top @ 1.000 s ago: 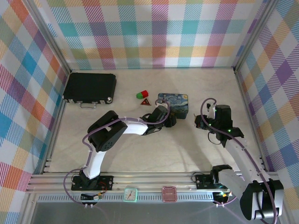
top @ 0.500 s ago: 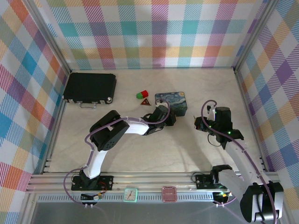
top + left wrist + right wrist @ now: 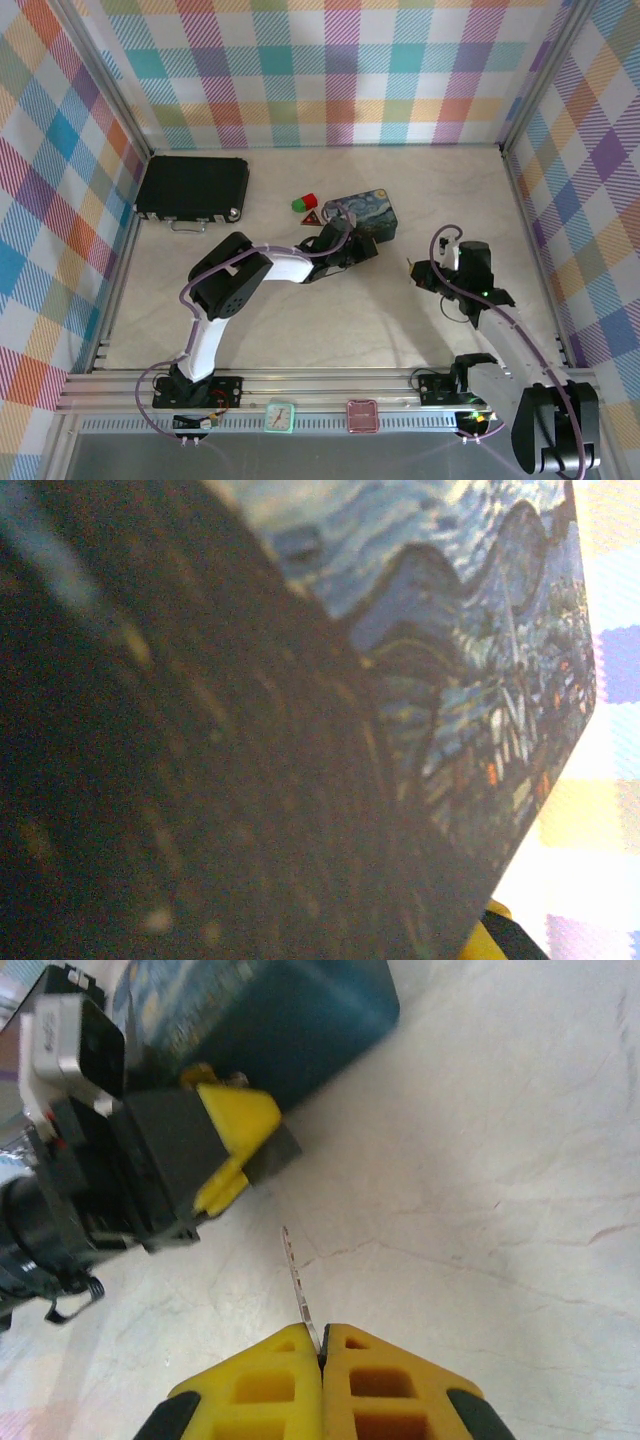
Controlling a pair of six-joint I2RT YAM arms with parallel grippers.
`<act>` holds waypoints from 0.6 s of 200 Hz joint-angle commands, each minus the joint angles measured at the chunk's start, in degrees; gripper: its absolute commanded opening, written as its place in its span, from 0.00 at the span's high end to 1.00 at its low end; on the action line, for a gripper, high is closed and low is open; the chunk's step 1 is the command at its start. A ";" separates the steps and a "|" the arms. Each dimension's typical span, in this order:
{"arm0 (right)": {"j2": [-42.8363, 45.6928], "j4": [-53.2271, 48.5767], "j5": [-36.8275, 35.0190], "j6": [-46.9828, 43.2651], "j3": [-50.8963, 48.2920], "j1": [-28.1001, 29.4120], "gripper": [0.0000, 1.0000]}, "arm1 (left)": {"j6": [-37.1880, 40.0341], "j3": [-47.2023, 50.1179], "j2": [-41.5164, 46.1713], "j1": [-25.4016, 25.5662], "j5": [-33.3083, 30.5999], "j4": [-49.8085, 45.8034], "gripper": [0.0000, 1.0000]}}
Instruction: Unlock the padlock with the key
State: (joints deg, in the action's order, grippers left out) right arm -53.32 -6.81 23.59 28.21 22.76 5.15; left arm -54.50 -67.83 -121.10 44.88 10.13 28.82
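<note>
- Plaid walls (image 3: 330,70) in pastel checks close in a pale marbled table (image 3: 330,320) in the top view; the left gripper (image 3: 362,248) lies against the near edge of a blue painted tin (image 3: 368,212), and from above I cannot tell how its jaws stand.
- Beyond the left gripper and to its left sit a small red-and-black triangle (image 3: 313,218) and red and green blocks (image 3: 305,203), with a black case (image 3: 191,187) well apart at the far left.
- Right gripper (image 3: 416,273) hangs near the tin's right end, pointing toward the left gripper, with bare table between the two.
- Left wrist view: the tin (image 3: 470,650) sits right up against the lens, its swirled blue paint blurred and half in shadow; one yellow fingertip (image 3: 484,936) peeks in at the bottom edge.
- Right wrist view: the right gripper (image 3: 322,1345) has its yellow jaws pressed together on the key (image 3: 297,1285), whose thin silvery blade sticks out ahead of them over the table.
- Ahead of the key's tip is the left gripper (image 3: 245,1150), its yellow fingers at the edge of the tin (image 3: 290,1020); whether they clamp it I cannot tell.
</note>
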 commanded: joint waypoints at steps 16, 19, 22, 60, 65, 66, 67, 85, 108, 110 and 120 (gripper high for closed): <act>-1.84 11.30 10.00 5.88 -4.13 -0.40 1.00 | -11.96 -0.75 2.47 -0.70 4.25 2.21 1.00; -1.94 11.59 10.45 6.11 -4.44 -0.40 1.00 | -12.63 -0.87 2.44 -0.69 4.47 2.45 1.00; -1.97 11.89 10.83 6.41 -4.73 -0.40 1.00 | -13.33 -0.92 2.37 -0.68 4.71 2.79 1.00; -3.04 20.09 15.02 9.42 -9.46 -0.23 1.00 | -17.91 -1.70 2.93 -0.72 5.55 4.06 1.00; -3.45 20.37 15.05 8.92 -9.49 -0.27 1.00 | -17.87 -1.61 3.18 -0.68 5.35 3.97 1.00; -3.45 20.40 15.02 8.77 -9.49 -0.25 1.00 | -17.81 -1.61 3.29 -0.68 5.30 3.92 1.00; -3.54 20.37 15.01 8.70 -9.49 -0.24 1.00 | -17.78 -1.60 3.40 -0.72 5.28 3.90 1.00; -5.83 24.51 15.95 8.13 -9.82 -0.33 1.00 | -17.09 -1.33 3.92 -0.67 5.21 4.05 1.00; -10.74 30.33 20.04 8.54 -7.82 -0.31 1.00 | -16.58 -0.19 4.21 -0.71 5.11 6.43 1.00; -11.21 30.44 20.27 8.47 -7.47 -0.36 1.00 | -16.60 -0.08 4.23 -0.68 5.08 6.71 1.00; -13.63 31.38 21.16 8.36 -5.96 -0.40 1.00 | -16.53 0.54 4.40 -0.78 4.89 8.11 1.00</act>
State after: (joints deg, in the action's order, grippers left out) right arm -62.85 16.40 39.46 36.25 13.56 5.15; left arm -68.77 -68.45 -119.59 44.42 13.08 32.32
